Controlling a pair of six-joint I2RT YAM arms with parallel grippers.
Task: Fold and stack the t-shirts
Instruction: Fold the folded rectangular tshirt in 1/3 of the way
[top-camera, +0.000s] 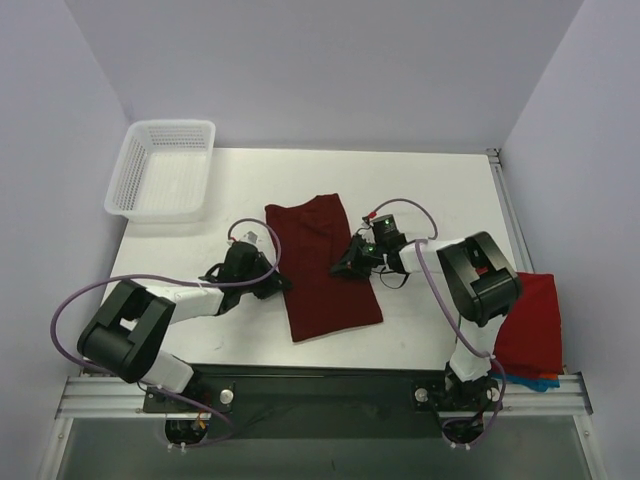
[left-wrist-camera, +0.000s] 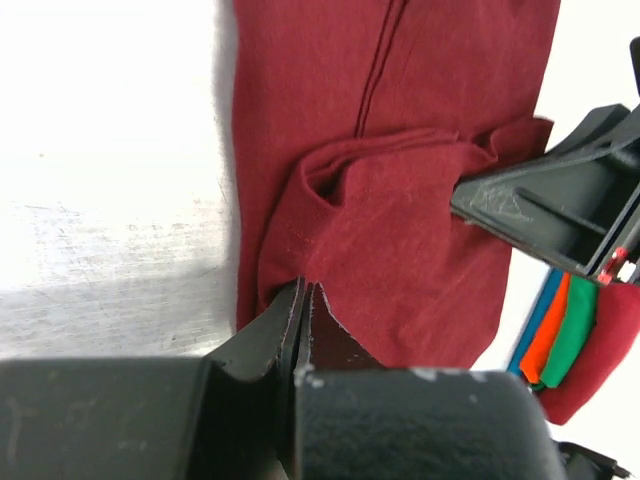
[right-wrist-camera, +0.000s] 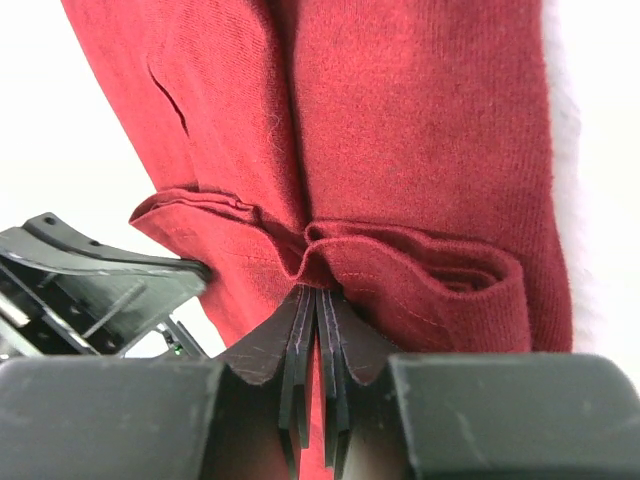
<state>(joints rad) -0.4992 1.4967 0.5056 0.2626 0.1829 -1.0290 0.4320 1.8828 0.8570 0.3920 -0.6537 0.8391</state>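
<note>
The dark maroon t-shirt (top-camera: 322, 295) lay mid-table, long axis roughly 12-to-6. Left gripper (top-camera: 278, 284) clenched on its 9 o'clock edge, right gripper (top-camera: 346, 268) clenched well in from the 3 o'clock edge, cloth between them.

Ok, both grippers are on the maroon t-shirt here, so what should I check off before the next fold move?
1. Left gripper shut on the dark maroon t-shirt, left edge: ok.
2. Right gripper shut well in from its right edge: ok.
3. The two pinches sit about level across the shirt: ok.
4. Each pinch holds every layer: cannot tell.
5. Folded pile at the right edge of the table lies apart from this shirt: ok.
6. White mesh basket stands clear at the far left corner: ok.
</note>
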